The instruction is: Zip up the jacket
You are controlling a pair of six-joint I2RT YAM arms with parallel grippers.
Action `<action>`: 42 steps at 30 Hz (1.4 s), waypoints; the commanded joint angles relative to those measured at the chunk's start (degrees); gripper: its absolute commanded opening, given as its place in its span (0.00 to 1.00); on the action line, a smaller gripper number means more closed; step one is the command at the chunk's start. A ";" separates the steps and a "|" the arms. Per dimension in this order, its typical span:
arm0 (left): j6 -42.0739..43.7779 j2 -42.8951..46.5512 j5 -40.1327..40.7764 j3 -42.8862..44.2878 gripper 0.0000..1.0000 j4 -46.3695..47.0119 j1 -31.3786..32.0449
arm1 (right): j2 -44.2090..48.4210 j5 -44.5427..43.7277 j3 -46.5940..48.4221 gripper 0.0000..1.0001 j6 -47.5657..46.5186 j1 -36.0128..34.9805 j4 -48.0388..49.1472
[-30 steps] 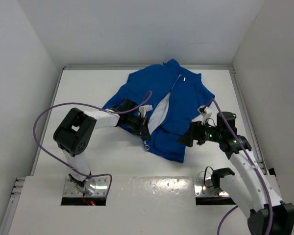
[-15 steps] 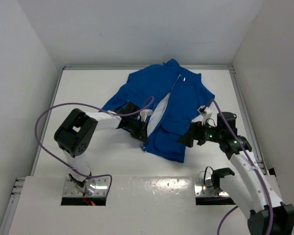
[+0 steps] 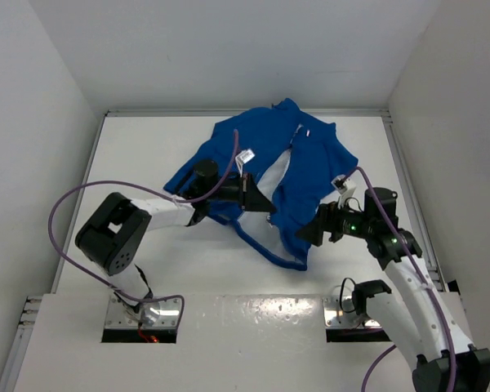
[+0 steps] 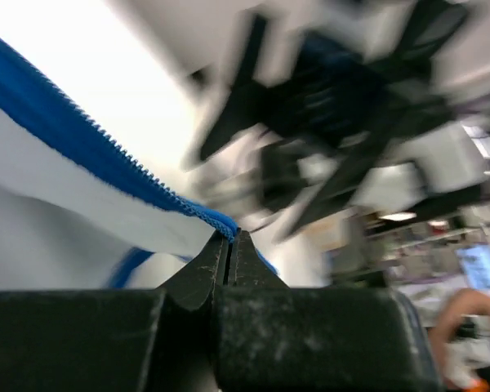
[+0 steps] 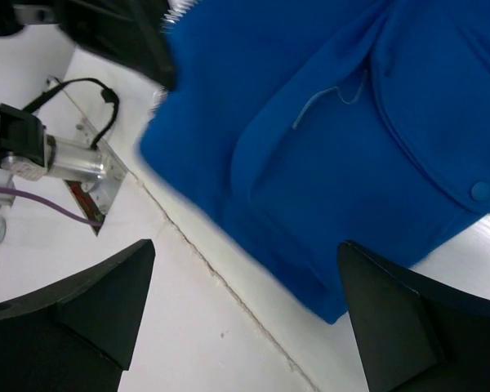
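Pinching the zipper tape (image 4: 106, 139) at its lower end, the left gripper (image 4: 229, 245) is clenched tight, tooth row running up and away from the tips.

Jacket (image 3: 314, 163) lies mid-table (image 3: 139, 147) toward the far side, collar (image 3: 290, 106) far, hem (image 3: 282, 261) near. The front is open, with white lining (image 3: 282, 170) showing between the panels. Its long axis and the zipper line run far to near, slanting slightly left toward the near end. The held edge is lifted off the table, right of the other panel.

Right gripper (image 5: 245, 245) is released, fingers wide apart, at the near right corner of the hem. The wrist view puts the pocketed panel straight ahead, its edge crossing the gap between the fingers. Contact: cannot tell.

Judgement:
- The two bottom ends of the zipper have to meet.
- The free half lies left of the left gripper's tips, under the left arm, and that arm is nearer to it.
- That arm needs the panel's inner bottom corner, left of where it now points.
- Slider position not made out.
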State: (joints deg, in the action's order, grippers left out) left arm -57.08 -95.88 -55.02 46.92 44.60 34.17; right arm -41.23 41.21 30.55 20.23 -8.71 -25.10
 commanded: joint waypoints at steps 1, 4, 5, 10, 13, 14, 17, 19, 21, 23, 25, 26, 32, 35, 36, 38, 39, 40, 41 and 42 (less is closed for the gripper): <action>-26.72 -1.23 -0.53 -1.99 0.00 37.90 4.83 | 1.76 3.08 -1.62 0.92 4.79 0.27 6.71; -33.07 -6.31 4.21 -5.15 0.00 49.29 6.07 | 1.77 4.22 -2.59 0.88 7.45 0.18 8.14; -37.01 -7.91 5.09 -5.17 0.00 52.05 6.08 | 1.60 4.49 -3.38 0.86 7.98 0.27 8.66; -35.29 -10.12 5.81 -2.81 0.00 52.96 6.78 | 0.80 5.46 -3.91 0.75 11.15 0.19 11.83; -33.37 -10.91 5.19 -1.75 0.00 51.74 7.31 | 0.19 6.07 -3.91 0.72 12.64 0.18 13.41; -32.58 -10.91 5.19 -1.74 0.00 49.81 7.31 | 0.01 6.33 -3.91 0.72 12.82 0.10 13.59; -31.43 -10.91 5.72 -1.74 0.00 49.09 7.31 | -0.25 7.21 -4.96 0.71 13.87 0.19 14.03; -31.43 -10.38 5.72 -1.74 0.00 49.09 7.31 | -0.25 7.65 -6.45 0.71 15.00 0.01 14.11; -31.43 -10.38 5.72 -1.74 0.00 48.57 7.84 | -0.34 7.66 -7.08 0.71 15.89 0.10 14.91; -30.81 -10.38 5.72 -1.22 0.00 47.87 7.84 | -0.52 7.57 -8.22 0.70 16.60 0.10 15.78; -30.28 -10.38 5.72 -1.21 0.00 47.25 8.36 | -0.95 7.57 -9.01 0.70 17.91 0.10 16.57; -29.59 -10.38 5.72 -0.52 0.00 47.25 8.37 | -1.22 7.57 -9.19 0.70 18.70 0.10 17.10; -26.95 -10.38 5.72 0.02 0.00 43.30 8.89 | -2.97 9.85 -9.80 0.63 22.92 0.18 23.25; -25.28 -10.38 5.72 0.55 0.00 41.37 8.89 | -3.68 10.82 -9.89 0.60 23.81 0.18 24.13; -25.27 -10.38 6.24 0.55 0.00 40.84 9.42 | -3.68 11.08 -10.06 0.58 23.98 0.01 24.31; -24.48 -10.38 6.25 0.55 0.00 40.30 9.42 | -3.86 11.96 -10.42 0.53 24.51 0.01 24.66; -24.48 -10.38 6.25 0.55 0.00 40.30 9.42 | -3.85 11.96 -10.51 0.51 24.68 0.10 24.66; -24.48 -10.38 6.25 1.07 0.00 40.30 9.42 | -4.12 12.40 -10.68 0.46 24.68 0.10 24.66; -24.48 -10.38 6.25 1.07 0.00 39.78 9.42 | -4.21 12.31 -10.68 0.44 25.29 0.18 24.66; -24.48 -10.91 6.25 1.07 0.00 39.78 9.42 | -4.21 12.49 -10.77 0.41 25.56 0.18 24.66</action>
State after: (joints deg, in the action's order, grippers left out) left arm -83.42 -107.81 -48.80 45.87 72.66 42.83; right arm -45.19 51.68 20.12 44.03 -8.71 -3.29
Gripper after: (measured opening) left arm 0.011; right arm 0.426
